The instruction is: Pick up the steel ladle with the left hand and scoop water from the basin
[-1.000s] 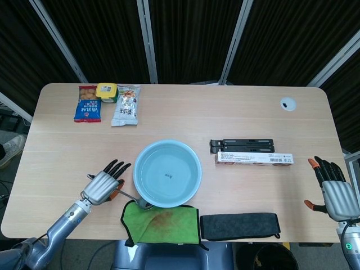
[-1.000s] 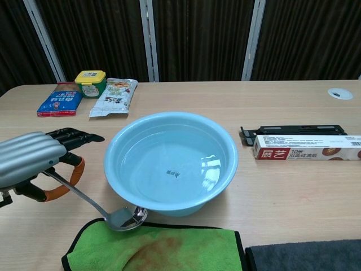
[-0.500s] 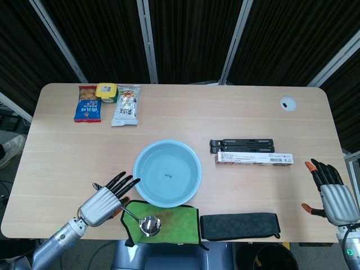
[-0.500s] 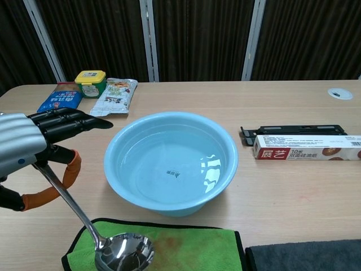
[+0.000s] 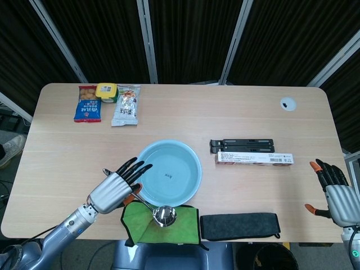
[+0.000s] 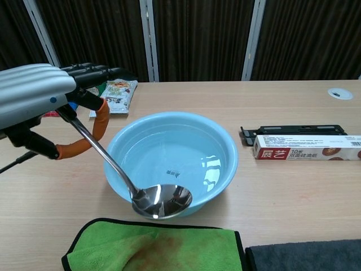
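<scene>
My left hand (image 5: 115, 188) (image 6: 39, 96) holds the steel ladle by its handle (image 6: 101, 152), thumb against fingers, the other fingers stretched out toward the basin. The ladle slopes down to the right. Its shiny bowl (image 5: 165, 215) (image 6: 162, 201) hangs in the air at the basin's near rim, above the green cloth (image 5: 146, 228) (image 6: 158, 248). The light blue basin (image 5: 199, 169) (image 6: 169, 114) stands mid-table with clear water in it. My right hand (image 5: 336, 197) is at the table's far right edge, fingers spread and holding nothing; the chest view does not show it.
A black cloth (image 5: 240, 225) (image 6: 304, 257) lies beside the green one. To the right of the basin are a long box (image 5: 254, 158) (image 6: 307, 147) and a black folded stand (image 5: 242, 145) (image 6: 290, 130). Snack packets (image 5: 88, 104) (image 6: 115, 93) and a yellow-lidded tub (image 5: 106, 91) sit at the back left.
My left hand has risen and moved right toward the basin, lifting the ladle; its bowl went from the cloth's edge up to the basin's near rim. The right hand barely moved.
</scene>
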Available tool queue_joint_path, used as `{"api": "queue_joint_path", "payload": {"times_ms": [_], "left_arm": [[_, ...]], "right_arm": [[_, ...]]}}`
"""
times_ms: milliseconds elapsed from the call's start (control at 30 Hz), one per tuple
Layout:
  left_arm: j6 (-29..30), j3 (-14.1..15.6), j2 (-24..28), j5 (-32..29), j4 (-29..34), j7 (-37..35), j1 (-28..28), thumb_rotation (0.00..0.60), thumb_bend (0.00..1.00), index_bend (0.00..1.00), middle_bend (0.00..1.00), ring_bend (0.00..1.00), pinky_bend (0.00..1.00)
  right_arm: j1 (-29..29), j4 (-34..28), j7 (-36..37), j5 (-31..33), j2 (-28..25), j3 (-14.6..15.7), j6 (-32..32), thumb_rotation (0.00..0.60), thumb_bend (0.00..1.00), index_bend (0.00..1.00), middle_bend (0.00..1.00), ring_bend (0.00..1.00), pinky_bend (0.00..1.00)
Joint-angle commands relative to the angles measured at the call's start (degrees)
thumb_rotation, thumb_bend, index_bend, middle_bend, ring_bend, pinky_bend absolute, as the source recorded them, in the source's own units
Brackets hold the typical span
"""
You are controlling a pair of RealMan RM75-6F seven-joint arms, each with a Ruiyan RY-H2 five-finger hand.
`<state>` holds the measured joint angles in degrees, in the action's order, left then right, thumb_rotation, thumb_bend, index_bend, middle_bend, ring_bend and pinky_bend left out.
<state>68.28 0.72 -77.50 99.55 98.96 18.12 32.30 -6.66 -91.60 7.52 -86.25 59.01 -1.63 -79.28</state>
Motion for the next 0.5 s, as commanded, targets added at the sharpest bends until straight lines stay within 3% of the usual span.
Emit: {"api": "queue_joint_path", "payload": {"times_ms": [33, 500], "left_arm": [[-1.0, -2.4, -1.8, -2.2, -3.8, -1.4, 1.4, 0.6, 0.56, 0.66, 0.0, 0.0, 0.0], [-7.1, -5.4, -7.9, -9.4, -13.8, -3.0, 4.5, 0.6, 0.55, 0.66, 0.0, 0.0, 0.0]], "right_arm": [[-0.6, 0.2, -0.4, 0.6, 0.4, 0.0, 1.3, 0.6, 0.0, 0.0, 0.0, 0.0, 0.0], [-1.7, 1.0, 0.3, 0.3, 0.9, 0.1, 3.3, 0.6, 0.0, 0.0, 0.0, 0.0, 0.0]]}}
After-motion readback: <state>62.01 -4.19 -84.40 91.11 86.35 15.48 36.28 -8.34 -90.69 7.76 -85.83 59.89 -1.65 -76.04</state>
